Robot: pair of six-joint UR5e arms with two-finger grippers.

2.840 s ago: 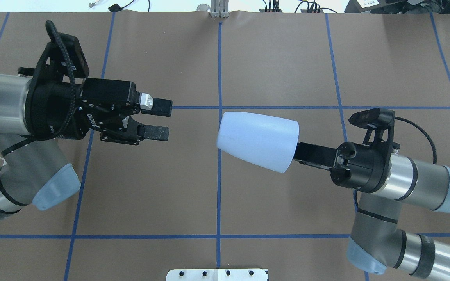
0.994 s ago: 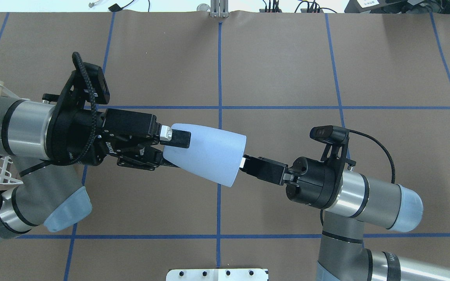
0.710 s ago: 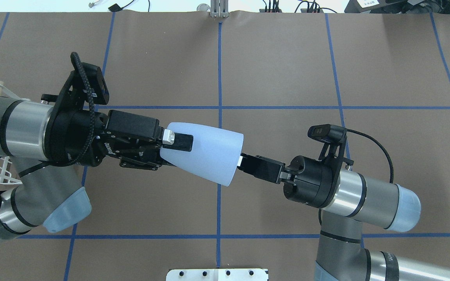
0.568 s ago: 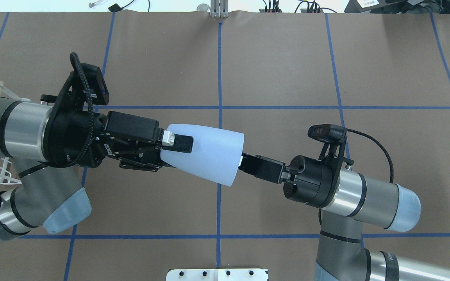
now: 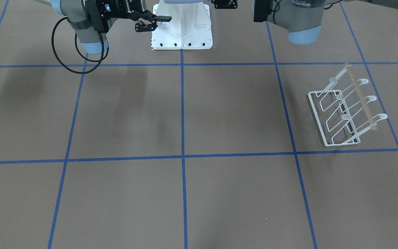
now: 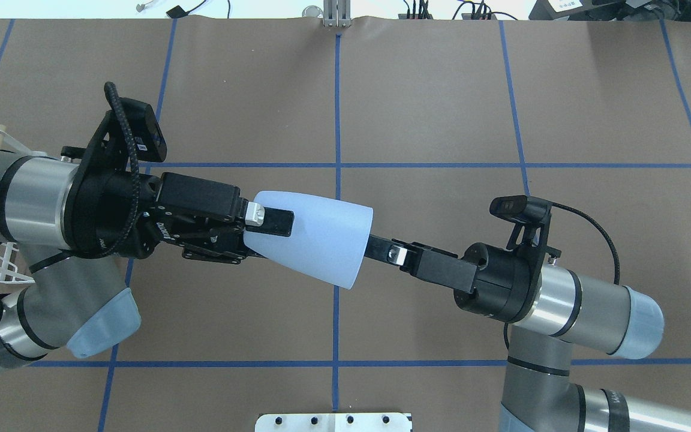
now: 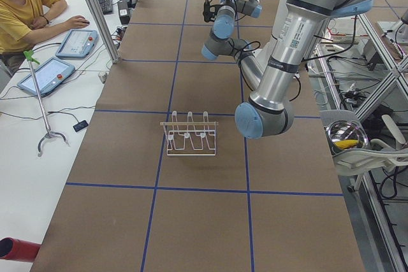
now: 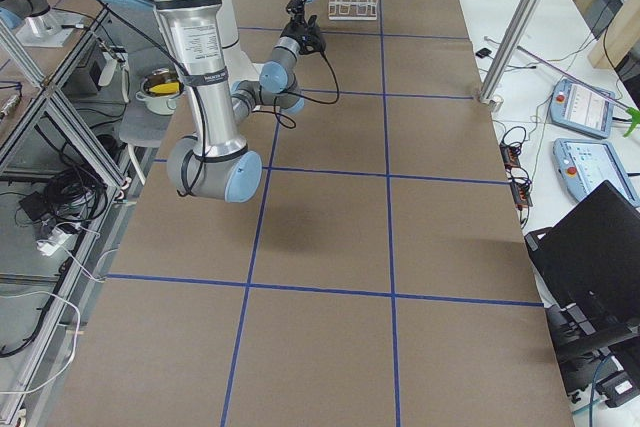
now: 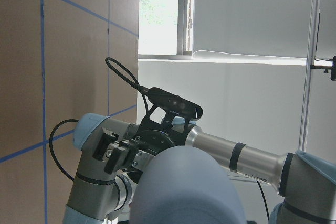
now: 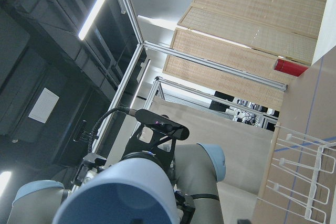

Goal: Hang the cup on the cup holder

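Observation:
The pale blue cup (image 6: 315,237) lies level in the air over the table's middle, rim toward my right arm. My left gripper (image 6: 266,237) is shut on its narrow bottom end; one finger (image 6: 276,221) lies on top of it. My right gripper (image 6: 376,245) is open, its tips just at the cup's rim and no longer gripping it. In the right wrist view the cup's open mouth (image 10: 118,200) faces the camera. The white wire cup holder (image 5: 344,110) stands on the table on my left side, apart from both grippers, and is partly hidden under my left arm (image 6: 3,267).
The white pedestal base (image 5: 181,31) sits at my edge of the table. Blue tape lines (image 6: 337,120) grid the brown table cover. An operator (image 7: 25,11) sits at a side desk with tablets (image 7: 48,74) beyond the table's far edge.
My right gripper has let go of the cup's rim and drawn back to the right. My left gripper, open and apart 2.8 s ago, is now shut on the cup's bottom.

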